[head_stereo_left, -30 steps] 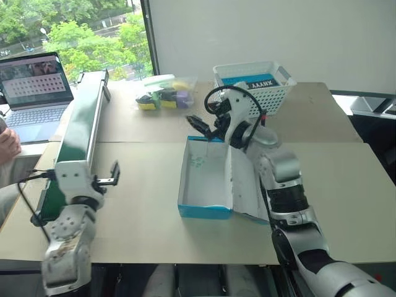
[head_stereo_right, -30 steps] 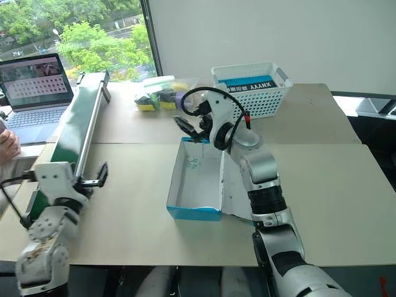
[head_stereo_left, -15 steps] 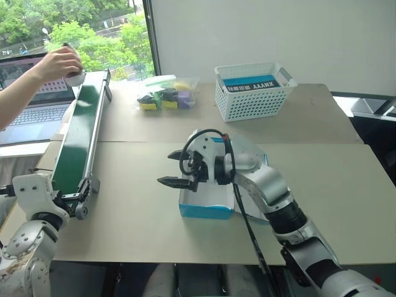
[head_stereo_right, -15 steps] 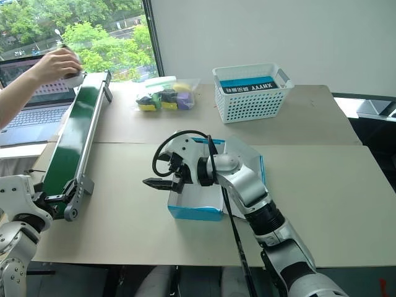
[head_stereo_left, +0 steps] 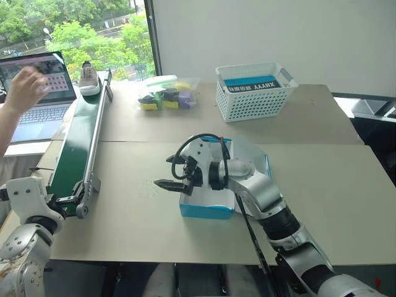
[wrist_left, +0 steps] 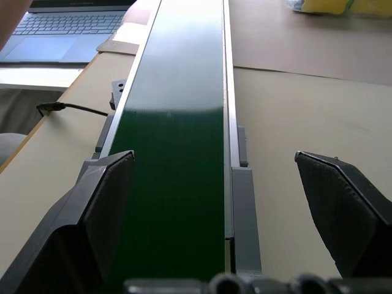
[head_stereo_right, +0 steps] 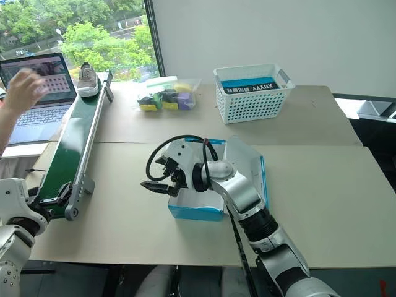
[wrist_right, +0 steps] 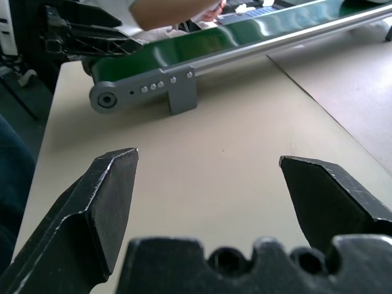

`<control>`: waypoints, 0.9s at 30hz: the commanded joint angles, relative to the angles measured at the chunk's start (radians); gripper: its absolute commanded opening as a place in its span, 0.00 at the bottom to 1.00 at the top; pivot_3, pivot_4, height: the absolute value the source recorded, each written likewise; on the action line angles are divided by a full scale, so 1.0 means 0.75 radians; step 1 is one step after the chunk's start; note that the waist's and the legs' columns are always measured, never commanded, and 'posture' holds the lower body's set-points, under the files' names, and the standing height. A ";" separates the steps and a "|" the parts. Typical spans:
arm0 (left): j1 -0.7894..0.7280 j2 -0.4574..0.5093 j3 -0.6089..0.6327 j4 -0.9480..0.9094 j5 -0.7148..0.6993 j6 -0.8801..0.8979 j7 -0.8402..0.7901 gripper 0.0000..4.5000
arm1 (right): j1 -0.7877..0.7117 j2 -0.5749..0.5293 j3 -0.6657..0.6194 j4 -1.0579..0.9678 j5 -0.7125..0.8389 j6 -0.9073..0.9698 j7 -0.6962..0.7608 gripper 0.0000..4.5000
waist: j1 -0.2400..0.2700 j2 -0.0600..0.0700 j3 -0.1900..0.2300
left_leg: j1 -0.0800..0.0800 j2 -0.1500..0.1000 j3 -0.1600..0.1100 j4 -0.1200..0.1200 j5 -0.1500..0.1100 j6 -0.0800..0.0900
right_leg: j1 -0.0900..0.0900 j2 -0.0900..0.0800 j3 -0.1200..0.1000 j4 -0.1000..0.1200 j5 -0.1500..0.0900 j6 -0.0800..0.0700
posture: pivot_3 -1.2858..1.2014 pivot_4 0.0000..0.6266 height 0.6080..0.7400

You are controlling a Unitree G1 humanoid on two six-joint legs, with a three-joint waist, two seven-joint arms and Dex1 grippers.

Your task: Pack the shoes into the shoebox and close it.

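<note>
While the head views put the cyan shoebox (head_stereo_left: 210, 197) mid-table, lid flipped back and nothing visible inside, one taupe sneaker (head_stereo_left: 89, 78) sits at the far end of the green conveyor belt (head_stereo_left: 77, 145), with a person's hand (head_stereo_left: 26, 90) just beside it near the laptop (head_stereo_left: 38, 93). My guess is the belt is there to carry the shoe down to the robot. Right gripper (head_stereo_left: 168, 180) hangs just left of the box, fingers apart, holding nothing. Left wrist view: left gripper (wrist_left: 229, 214) spread wide, looking straight up the belt, probably to catch the shoe. Right wrist view: the belt's near end across bare table.
</note>
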 commanded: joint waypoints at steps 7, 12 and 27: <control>-0.021 0.000 0.013 0.017 0.011 0.006 0.041 1.00 | -0.023 0.000 -0.003 -0.021 -0.025 0.020 -0.011 0.98 | -0.001 0.000 0.000 | 0.000 0.000 0.000 0.000 0.000 0.000 | 0.000 0.000 0.000 0.000 0.000 0.000 | 0.52 0.24 1.00; -0.031 0.010 -0.001 0.023 0.009 0.025 0.043 1.00 | -0.028 0.012 -0.026 -0.038 -0.011 0.046 -0.027 0.98 | -0.001 0.000 0.000 | 0.000 0.000 0.000 0.000 0.000 0.000 | 0.000 0.000 0.000 0.000 0.000 0.000 | 0.52 0.24 1.00; -0.037 -0.002 -0.001 0.043 0.028 0.040 0.066 1.00 | -0.030 0.014 -0.026 -0.034 -0.012 0.058 -0.046 0.98 | -0.001 0.000 0.000 | 0.000 0.000 0.000 0.000 0.000 0.000 | 0.000 0.000 0.000 0.000 0.000 0.000 | 0.52 0.24 1.00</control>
